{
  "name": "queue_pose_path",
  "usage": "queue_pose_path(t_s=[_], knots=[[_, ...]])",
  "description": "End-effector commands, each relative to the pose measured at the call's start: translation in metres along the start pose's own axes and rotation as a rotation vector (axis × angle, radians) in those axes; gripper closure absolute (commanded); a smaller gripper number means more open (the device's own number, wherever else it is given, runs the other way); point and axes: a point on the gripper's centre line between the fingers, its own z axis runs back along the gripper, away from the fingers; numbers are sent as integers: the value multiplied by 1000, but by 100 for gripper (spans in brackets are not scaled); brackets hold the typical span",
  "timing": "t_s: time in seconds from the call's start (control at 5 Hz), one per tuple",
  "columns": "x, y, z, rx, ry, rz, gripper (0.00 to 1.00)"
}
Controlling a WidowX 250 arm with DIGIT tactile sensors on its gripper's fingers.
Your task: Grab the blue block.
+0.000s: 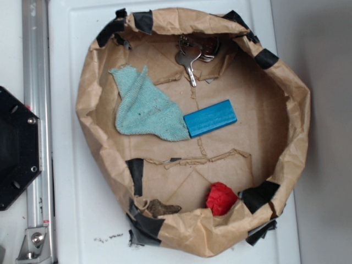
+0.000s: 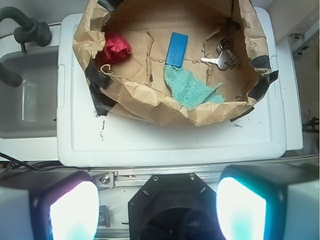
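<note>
Lying flat inside the paper-walled bowl (image 1: 96,82), the blue block (image 1: 210,117) touches the teal cloth (image 1: 146,107). The gripper (image 2: 157,200) hovers outside the rim, jaws wide apart, holding nothing. Risk: a descending jaw could snag the cloth edge or crumpled wall.

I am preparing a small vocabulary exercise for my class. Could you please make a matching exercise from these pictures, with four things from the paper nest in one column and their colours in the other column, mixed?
Things:
1. block
2. knitted cloth
3. crumpled lump
4. keys

Colours:
A. red
B. silver metal
C. bright blue
D. pale teal

Pairs: 1-C, 2-D, 3-A, 4-B

All four lie inside the brown paper nest. The gripper is wide open, well back from it.
</note>
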Motion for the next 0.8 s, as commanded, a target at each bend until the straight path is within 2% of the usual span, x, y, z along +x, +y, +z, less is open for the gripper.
queue_pose_path(t_s=[0.0, 0.2, 0.4, 0.6], knots=[[0, 0, 0, 0, 0, 0, 0], [44, 13, -37, -3, -116, 58, 0], [88, 21, -77, -41, -137, 84, 0], [106, 28, -111, -25, -107, 100, 0]])
